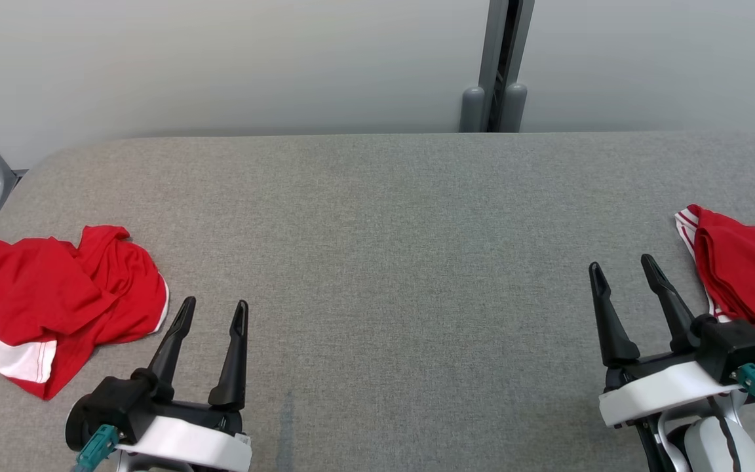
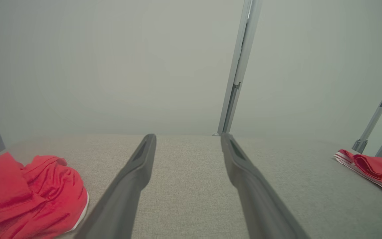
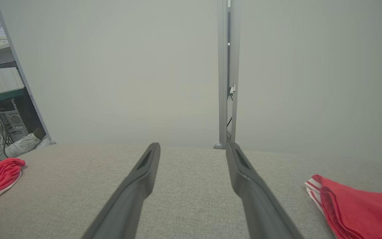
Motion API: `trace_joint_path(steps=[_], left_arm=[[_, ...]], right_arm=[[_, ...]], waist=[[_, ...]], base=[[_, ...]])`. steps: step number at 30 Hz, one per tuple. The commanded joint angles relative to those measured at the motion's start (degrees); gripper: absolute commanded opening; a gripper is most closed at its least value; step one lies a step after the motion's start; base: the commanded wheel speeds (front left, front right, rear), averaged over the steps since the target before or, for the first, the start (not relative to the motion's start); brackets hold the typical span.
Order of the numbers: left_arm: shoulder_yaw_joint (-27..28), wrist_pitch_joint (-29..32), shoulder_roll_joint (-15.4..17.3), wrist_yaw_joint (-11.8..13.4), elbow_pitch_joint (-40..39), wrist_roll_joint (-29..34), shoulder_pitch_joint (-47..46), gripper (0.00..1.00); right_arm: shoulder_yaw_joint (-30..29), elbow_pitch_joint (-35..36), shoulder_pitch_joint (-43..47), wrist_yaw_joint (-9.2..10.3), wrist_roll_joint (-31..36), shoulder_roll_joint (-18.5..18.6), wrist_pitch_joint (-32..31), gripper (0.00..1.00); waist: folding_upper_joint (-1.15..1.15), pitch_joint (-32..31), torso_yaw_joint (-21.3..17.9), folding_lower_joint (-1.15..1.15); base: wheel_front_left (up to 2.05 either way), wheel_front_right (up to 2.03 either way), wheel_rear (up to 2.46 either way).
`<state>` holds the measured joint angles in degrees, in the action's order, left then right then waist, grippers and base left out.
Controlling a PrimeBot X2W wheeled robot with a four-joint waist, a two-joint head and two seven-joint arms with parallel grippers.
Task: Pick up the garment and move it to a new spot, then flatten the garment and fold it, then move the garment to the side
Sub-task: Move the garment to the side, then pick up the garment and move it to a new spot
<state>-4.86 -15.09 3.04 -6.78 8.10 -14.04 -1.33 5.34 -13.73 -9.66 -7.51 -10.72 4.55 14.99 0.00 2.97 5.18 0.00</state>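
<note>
A crumpled red garment (image 1: 56, 301) — soft, white-banded, bunched in loose folds — lies well left of the grey metal post (image 1: 499, 65). A folded red garment (image 1: 744, 275) with a striped edge lies well right of it. The left gripper (image 1: 215, 305) and right gripper (image 1: 622, 263) are spread and empty over the grey woven table (image 1: 384, 216). A plain pale wall (image 1: 220, 65) stands behind the post.

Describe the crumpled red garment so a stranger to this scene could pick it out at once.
Start from the wide grey fabric table and go to its left end. There, just left of the left gripper, lies the crumpled garment: a loose red heap with broad white bands. The other red garment, at the right end, is neatly folded, with thin white stripes at its edge.
</note>
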Motion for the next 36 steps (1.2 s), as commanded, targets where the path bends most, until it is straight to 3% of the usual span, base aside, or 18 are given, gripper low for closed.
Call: trace_joint_path(steps=[1,36], left_arm=[[0.4,-0.1,0.1,-0.2,0.1,0.4,0.6,1.00],[-0.4,-0.1,-0.1,-0.7,-0.1,-0.4,-0.6,1.00]], right_arm=[[-0.2,0.0,0.8,0.04,0.1,0.1,0.3,1.00],[-1.7,-0.9,0.6,0.03,2.7,-1.1,0.3,1.00]], waist=[[0.00,-0.1,0.1,0.00],[0.00,1.6,-0.8,0.00]], base=[[0.00,0.00,0.00],[0.00,0.00,0.00]])
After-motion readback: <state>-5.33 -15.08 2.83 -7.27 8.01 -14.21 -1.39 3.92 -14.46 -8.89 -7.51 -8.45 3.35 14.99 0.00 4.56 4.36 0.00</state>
